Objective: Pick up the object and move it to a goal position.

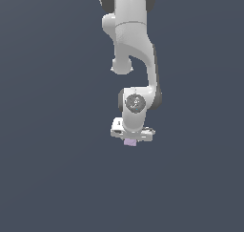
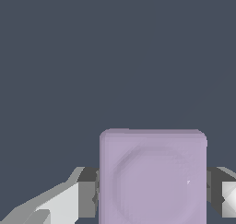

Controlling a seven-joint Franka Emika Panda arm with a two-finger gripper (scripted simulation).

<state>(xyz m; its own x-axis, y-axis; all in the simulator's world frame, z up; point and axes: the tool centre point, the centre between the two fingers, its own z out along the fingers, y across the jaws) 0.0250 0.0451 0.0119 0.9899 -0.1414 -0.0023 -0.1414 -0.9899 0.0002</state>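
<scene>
Here, a small, matte, pale lilac cube (image 2: 152,177), faintly ring-marked on its face, is gripped between the fingers (image 2: 86,193) of the gripper (image 1: 130,139), which are closed against its sides.

One lilac cube (image 2: 152,178), one arm (image 1: 133,59)

Flat, even light falls from above, the white arm (image 1: 136,59) gleaming softly, no cast shadows beneath the gripper (image 1: 131,139), edges slightly soft and jagged.
</scene>
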